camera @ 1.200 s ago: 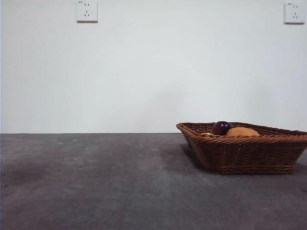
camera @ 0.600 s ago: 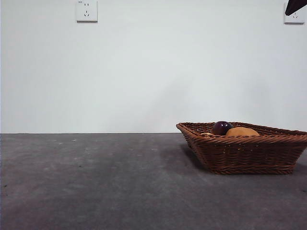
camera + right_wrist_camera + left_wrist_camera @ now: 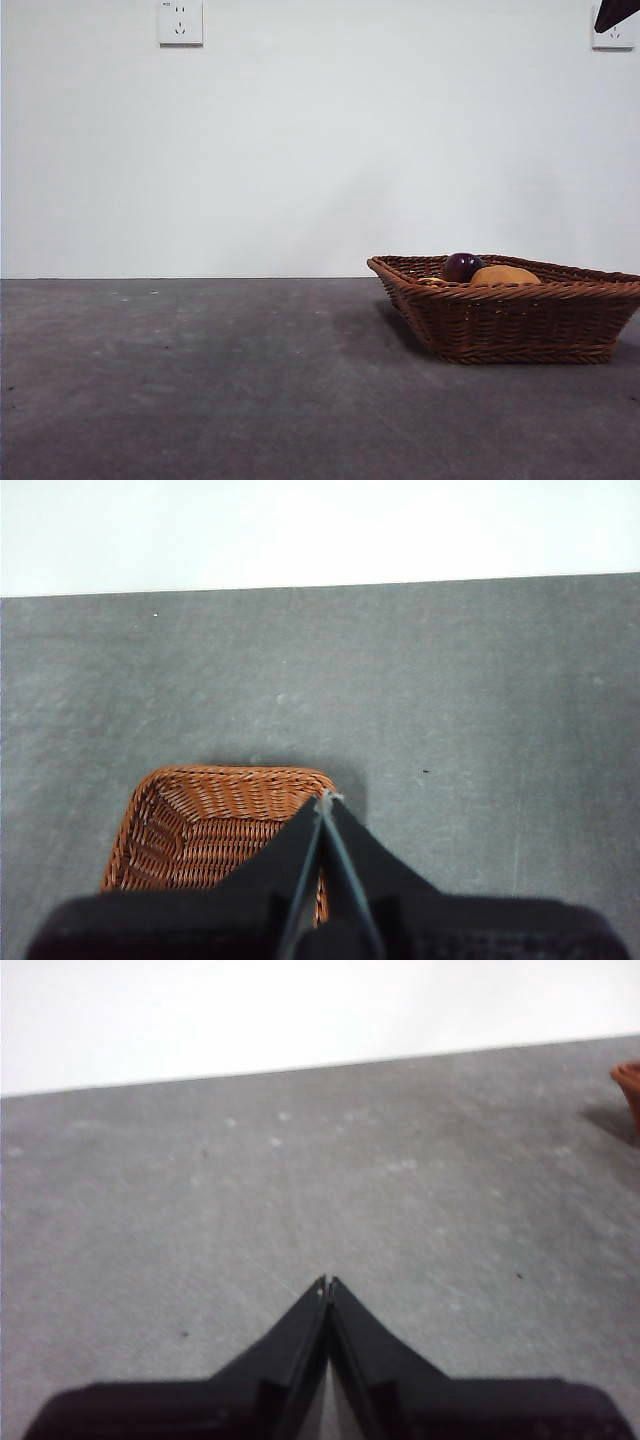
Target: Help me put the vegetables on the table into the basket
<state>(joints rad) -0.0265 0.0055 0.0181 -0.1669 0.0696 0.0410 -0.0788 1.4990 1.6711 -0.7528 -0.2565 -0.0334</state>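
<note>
While my right gripper (image 3: 326,798) hangs pinched closed and empty above the woven wicker basket (image 3: 520,320), its braided rim cradles the round purple eggplant (image 3: 462,266) and smooth tan potato (image 3: 505,275). My left gripper (image 3: 327,1282), likewise closed on nothing, hovers over the matte, mottled grey table (image 3: 300,1180).

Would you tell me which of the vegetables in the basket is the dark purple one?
The eggplant, round and dark purple above the basket rim, left of the tan-orange potato.
</note>
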